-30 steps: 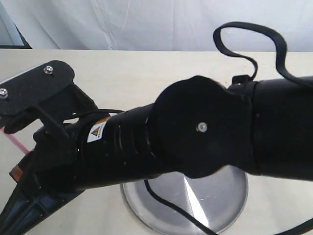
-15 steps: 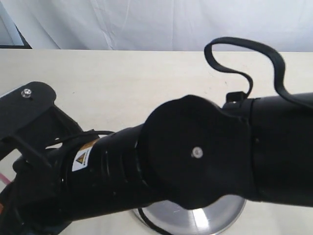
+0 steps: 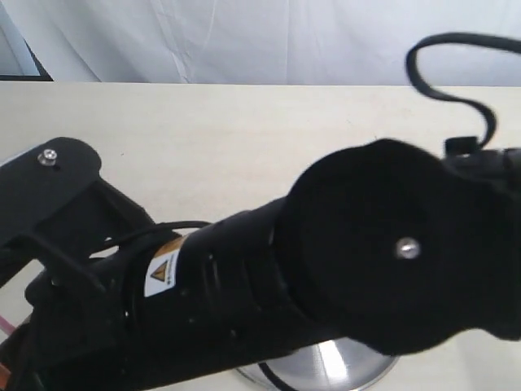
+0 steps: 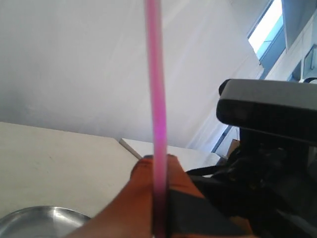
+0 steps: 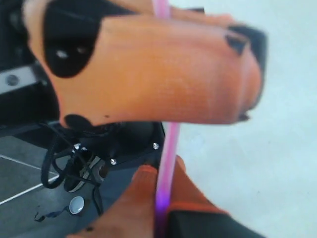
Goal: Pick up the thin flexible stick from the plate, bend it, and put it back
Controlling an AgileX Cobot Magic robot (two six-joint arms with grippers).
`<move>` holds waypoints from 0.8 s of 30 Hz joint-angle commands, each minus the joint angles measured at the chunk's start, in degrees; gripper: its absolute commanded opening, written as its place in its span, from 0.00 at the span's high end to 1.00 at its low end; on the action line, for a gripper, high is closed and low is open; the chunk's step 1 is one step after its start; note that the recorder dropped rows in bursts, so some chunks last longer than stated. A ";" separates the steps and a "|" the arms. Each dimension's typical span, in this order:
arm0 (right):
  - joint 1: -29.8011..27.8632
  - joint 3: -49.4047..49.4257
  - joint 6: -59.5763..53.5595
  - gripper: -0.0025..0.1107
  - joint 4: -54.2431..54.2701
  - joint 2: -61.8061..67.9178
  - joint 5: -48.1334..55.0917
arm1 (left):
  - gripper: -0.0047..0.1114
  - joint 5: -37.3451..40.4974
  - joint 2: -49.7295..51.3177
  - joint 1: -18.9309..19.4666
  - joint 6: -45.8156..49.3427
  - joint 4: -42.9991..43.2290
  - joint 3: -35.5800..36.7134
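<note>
The thin pink stick (image 4: 154, 89) is held off the table between both grippers. In the left wrist view my left gripper (image 4: 158, 166) is shut on it, with the orange fingers (image 4: 136, 198) pressed either side of it. In the right wrist view my right gripper (image 5: 166, 168) is shut on the stick (image 5: 170, 141), which runs on behind the left gripper's orange finger (image 5: 148, 69). The silver plate (image 3: 346, 365) lies on the table, mostly hidden under the right arm (image 3: 326, 269); its rim (image 4: 34, 218) also shows in the left wrist view. The exterior view shows only a pink sliver of the stick (image 3: 6, 325).
The pale table (image 3: 228, 138) runs back to a white cloth backdrop (image 3: 260, 41). A black cable (image 3: 456, 57) loops above the right arm. The right arm's black bracket (image 3: 49, 187) stands at the left edge. Dark floor and cables (image 5: 64, 173) lie beyond the table edge.
The right arm's big joint has swung right and closer to the camera, covering more of the plate. The right arm's bracket dropped lower, then held. Less of the stick shows.
</note>
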 commanded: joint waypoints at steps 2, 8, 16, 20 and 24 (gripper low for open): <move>0.42 -1.11 -0.72 0.98 -0.16 -4.48 -1.56 | 0.96 0.87 0.07 -0.07 0.67 4.17 1.08; 0.42 -1.11 -0.58 0.98 0.64 -0.75 -0.99 | 0.96 0.87 0.07 -0.07 0.67 -1.48 1.08; 0.42 -1.11 -0.43 0.62 6.47 3.76 -5.32 | 0.96 -2.54 0.07 -0.07 0.67 -3.49 1.08; 0.42 -1.66 -0.43 0.48 6.58 4.26 -6.81 | 0.96 -3.75 0.07 -0.07 0.67 -3.49 1.08; 0.42 -2.18 -0.70 0.69 6.34 4.26 -6.99 | 0.96 -4.44 0.07 -0.07 0.67 -4.50 1.08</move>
